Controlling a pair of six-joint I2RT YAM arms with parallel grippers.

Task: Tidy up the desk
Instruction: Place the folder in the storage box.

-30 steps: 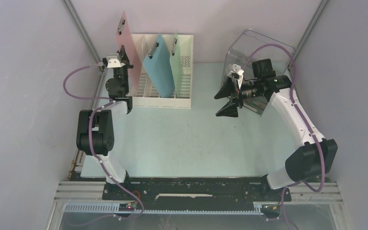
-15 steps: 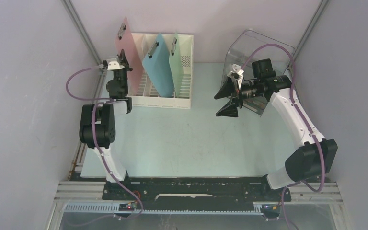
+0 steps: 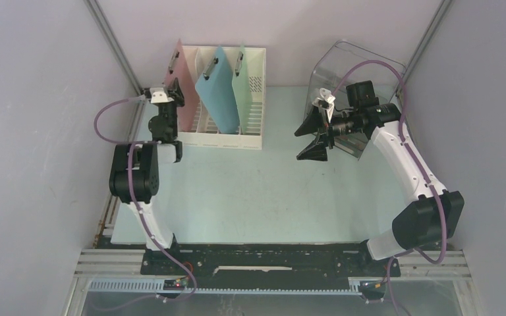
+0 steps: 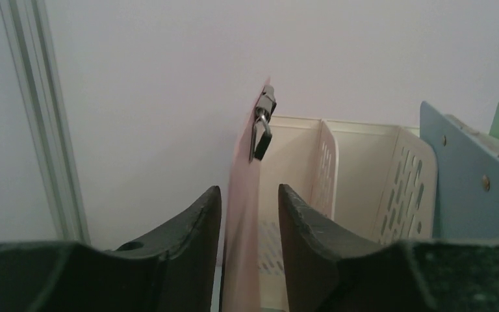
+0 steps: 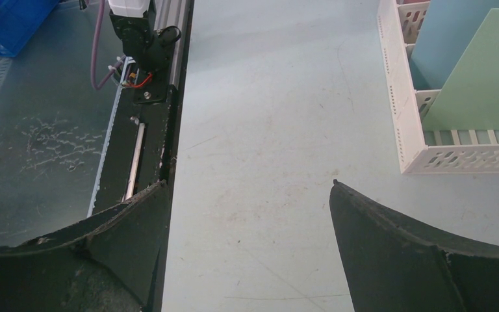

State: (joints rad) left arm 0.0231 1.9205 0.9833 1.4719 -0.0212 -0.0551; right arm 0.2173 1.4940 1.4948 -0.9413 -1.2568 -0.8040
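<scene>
The pale mint desk (image 3: 257,191) carries a white file rack (image 3: 250,135) at its back left. A pink clipboard (image 3: 183,79) stands upright in the rack's leftmost slot, its clip at the top. My left gripper (image 3: 174,89) straddles the clipboard's near edge. In the left wrist view the pink clipboard (image 4: 240,214) runs between the fingers of the left gripper (image 4: 247,188), and a gap shows beside the right finger, so the jaws are open. My right gripper (image 3: 308,139) hangs wide open over the bare desk (image 5: 266,130), holding nothing.
A blue clipboard (image 3: 219,89) and a green clipboard (image 3: 249,79) lean in the rack's other slots. A clear plastic bin (image 3: 356,59) lies tipped at the back right behind the right arm. Metal frame posts rise at both back corners.
The pink clipboard has sunk lower into the rack's left slot. The left jaws, shut on it before, have parted. The right arm has not moved.
</scene>
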